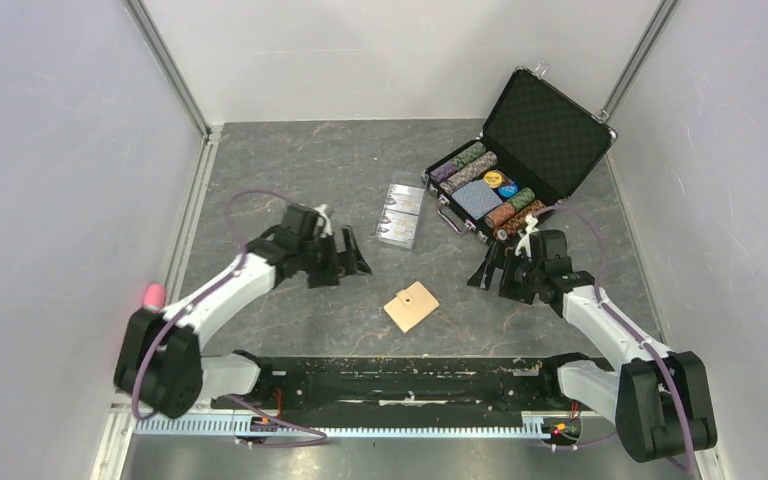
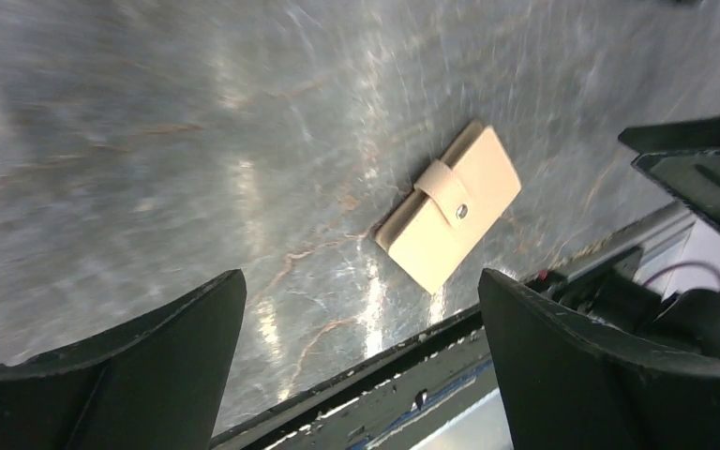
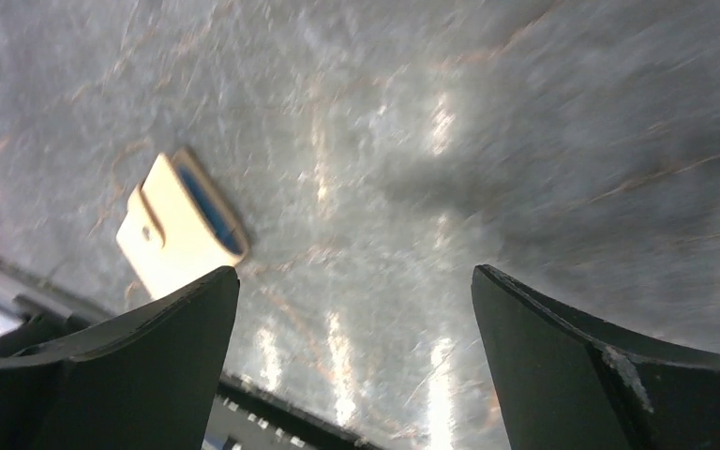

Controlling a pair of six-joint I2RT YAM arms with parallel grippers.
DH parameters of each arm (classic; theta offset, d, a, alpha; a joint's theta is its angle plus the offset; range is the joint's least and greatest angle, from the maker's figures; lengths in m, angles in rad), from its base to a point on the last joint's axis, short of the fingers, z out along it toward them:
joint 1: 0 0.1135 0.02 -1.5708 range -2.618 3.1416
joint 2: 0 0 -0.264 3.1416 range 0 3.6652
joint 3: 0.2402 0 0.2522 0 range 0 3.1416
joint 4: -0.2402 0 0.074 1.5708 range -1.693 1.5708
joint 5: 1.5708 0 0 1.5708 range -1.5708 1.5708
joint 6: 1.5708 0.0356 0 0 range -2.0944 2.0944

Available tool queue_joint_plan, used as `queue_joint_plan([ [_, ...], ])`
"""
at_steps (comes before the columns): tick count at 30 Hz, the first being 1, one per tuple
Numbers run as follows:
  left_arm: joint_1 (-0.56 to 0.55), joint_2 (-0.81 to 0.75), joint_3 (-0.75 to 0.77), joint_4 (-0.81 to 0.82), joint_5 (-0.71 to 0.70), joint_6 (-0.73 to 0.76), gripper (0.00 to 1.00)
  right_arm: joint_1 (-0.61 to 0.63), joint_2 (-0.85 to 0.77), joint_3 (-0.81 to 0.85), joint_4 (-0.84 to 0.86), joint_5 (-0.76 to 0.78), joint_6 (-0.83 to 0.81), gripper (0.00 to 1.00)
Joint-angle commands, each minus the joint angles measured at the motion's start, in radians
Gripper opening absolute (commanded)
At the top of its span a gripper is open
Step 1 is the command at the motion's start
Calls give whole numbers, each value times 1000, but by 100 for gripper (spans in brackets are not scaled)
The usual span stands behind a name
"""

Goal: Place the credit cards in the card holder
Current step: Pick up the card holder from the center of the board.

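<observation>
The card holder (image 1: 411, 306) was tan — blue-lined at one edge; the credit cards (image 1: 401, 214) looked pale, perhaps silvery; the table (image 1: 290, 170) grey, rust-veined.

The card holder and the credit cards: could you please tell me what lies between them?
Nothing does: in the top external view, the stretch of grey marbled table between the card holder and the credit cards is bare.

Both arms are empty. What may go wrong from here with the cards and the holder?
The card holder lies closed with its strap snapped, so it may slide on the smooth table instead of opening. The credit cards lie flat and glossy; getting under an edge may fail. They sit close to the poker chip case, which an arm could bump.
</observation>
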Motion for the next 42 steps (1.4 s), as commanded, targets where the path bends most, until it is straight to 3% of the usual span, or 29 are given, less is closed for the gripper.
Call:
queue_joint_plan([
  [1,-157,164,85,103,-1,-73,100,39,-31,-60,25,-176,107,97],
  [8,-225,401,184,125,41,-23,94,177,-48,-242,366,-232,438,87],
  [11,-238,468,191,139,86,-16,86,243,12,-237,417,-230,502,83],
  [18,-284,444,85,262,170,-101,75,371,155,-233,584,-231,633,74],
  [27,-419,368,-20,392,119,-273,54,355,366,24,540,-232,469,60],
  [34,-425,314,-101,459,16,-363,40,352,455,60,515,-281,407,47],
  [36,-425,324,-98,466,11,-370,40,349,477,85,446,-285,352,47],
  [37,-425,323,-92,437,-1,-370,45,346,484,102,393,-275,320,47],
  [39,-422,316,-71,360,-43,-365,65,343,496,140,307,-243,244,48],
  [42,-406,307,-55,280,-88,-360,75,343,503,182,207,-212,150,50],
])
